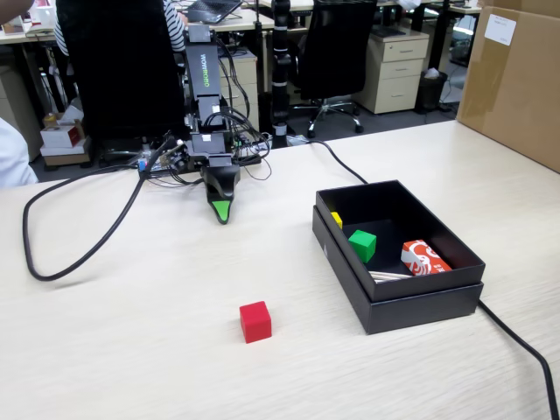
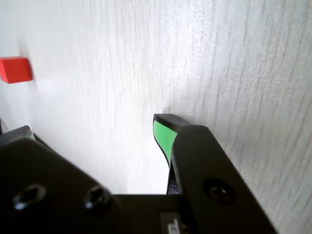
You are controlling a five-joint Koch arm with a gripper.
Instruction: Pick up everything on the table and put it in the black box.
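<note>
Red cube (image 1: 255, 321) sits alone on the bare bench (image 1: 131, 350), toward the near edge in the fixed view, upright and flat on one face, touching nothing. In the wrist view the same cube (image 2: 15, 69) shows at the far left edge, small and partly cut off by the frame.

To its right in the fixed view, apart from it, stands the black box (image 1: 420, 306) — shallow, open-topped, with a stepped rim. Inside lie a green cube (image 1: 362, 245), a small yellow piece (image 1: 337, 219) near the back left wall, and a red-and-white carton (image 1: 424, 259) toward the right, with a pale flat item just in front of it that I cannot identify.

Beyond the cube, well apart from it, the arm is folded low over the bench with the hand (image 1: 224, 210) pointing down, its green tip close to the surface. Only one green-faced finger (image 2: 163, 136) shows clearly in the wrist view, so whether the hand is released or clenched I cannot tell; it grasps nothing visible.

A thick black cable (image 1: 79, 254) loops across the bench at the left, and another cable (image 1: 521, 346) runs past the box at the right. A brown cardboard carton (image 1: 516, 83) stands at the far right corner.
</note>
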